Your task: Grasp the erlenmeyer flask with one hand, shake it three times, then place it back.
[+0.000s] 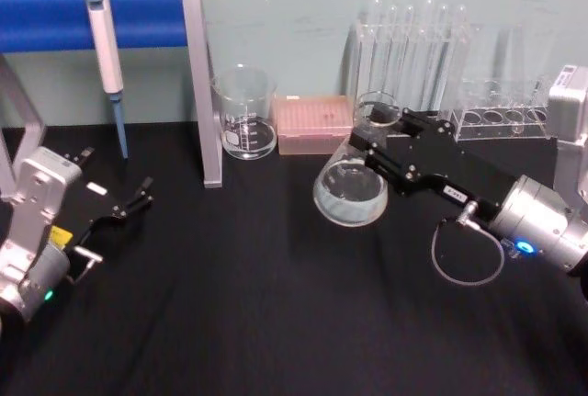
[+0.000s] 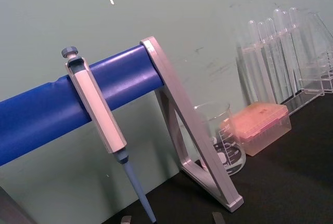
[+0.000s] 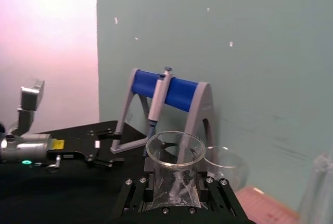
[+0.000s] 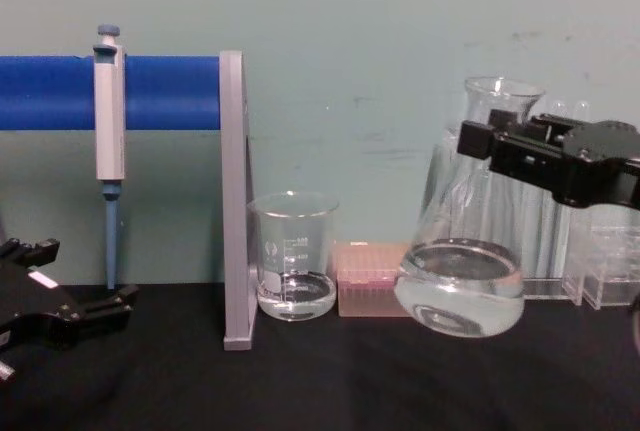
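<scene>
Across the lower frame of the head view lay the black table [image 1: 276, 322], and at upper left stood the blue-barred stand [image 1: 138, 15] with a pipette [image 1: 106, 47] hanging from it. Right of centre, the right gripper [image 1: 378, 134] was clamped on the neck of the erlenmeyer flask [image 1: 351, 192], which was tilted with its base swung toward the lower left. A shallow pool of clear liquid sat in its base. The chest view showed that liquid line plainly and the flask [image 4: 460, 281] apparently lifted off the cloth, while the arm was cut off at the right edge. The fingers hid part of the neck, and the right wrist view looked down onto the open rim [image 3: 175, 148]. Behind it, the clear test tube rack [image 1: 413, 47] was easy to make out. At top centre, the beaker [image 1: 246, 116] held a little clear liquid, with a pink box [image 1: 314, 125] beside it. At lower left, the left gripper [image 1: 140, 194] rested with its fingers apart, holding nothing.
</scene>
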You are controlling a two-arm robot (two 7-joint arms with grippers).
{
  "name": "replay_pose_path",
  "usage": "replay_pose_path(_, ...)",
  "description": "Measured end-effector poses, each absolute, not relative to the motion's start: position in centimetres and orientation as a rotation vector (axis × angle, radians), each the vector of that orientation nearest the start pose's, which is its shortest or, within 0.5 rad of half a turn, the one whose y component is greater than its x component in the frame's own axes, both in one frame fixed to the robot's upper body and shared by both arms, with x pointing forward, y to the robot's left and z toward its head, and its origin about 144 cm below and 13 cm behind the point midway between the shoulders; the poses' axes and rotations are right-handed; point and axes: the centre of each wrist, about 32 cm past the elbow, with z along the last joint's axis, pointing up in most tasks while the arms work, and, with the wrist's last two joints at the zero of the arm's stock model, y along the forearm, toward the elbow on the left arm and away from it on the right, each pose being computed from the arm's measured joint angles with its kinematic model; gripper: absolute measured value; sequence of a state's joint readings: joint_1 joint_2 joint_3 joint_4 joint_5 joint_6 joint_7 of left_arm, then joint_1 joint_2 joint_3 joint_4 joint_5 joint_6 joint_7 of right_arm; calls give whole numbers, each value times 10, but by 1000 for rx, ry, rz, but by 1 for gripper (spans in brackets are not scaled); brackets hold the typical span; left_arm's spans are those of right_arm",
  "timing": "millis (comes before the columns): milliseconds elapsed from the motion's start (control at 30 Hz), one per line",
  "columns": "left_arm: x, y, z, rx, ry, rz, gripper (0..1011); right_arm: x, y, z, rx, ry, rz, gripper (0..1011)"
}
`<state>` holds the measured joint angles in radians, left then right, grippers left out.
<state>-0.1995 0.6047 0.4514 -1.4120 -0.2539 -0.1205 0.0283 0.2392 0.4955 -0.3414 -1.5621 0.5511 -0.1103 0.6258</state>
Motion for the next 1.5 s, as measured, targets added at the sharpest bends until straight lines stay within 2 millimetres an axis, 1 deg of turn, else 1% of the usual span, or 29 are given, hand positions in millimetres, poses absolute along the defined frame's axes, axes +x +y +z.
replay_pose_path(233, 489, 310, 1140, 305, -285, 1248, 1001, 508, -271, 1207, 112, -135, -614, 449)
replay_pose_path(933, 489, 310, 1140, 304, -285, 1248, 1001, 514, -272, 1203, 111, -130, -572, 449)
replay_pose_path(1500, 489, 310, 1140, 304, -285, 1248, 1001, 521, -282, 1181, 57, -85, -517, 449)
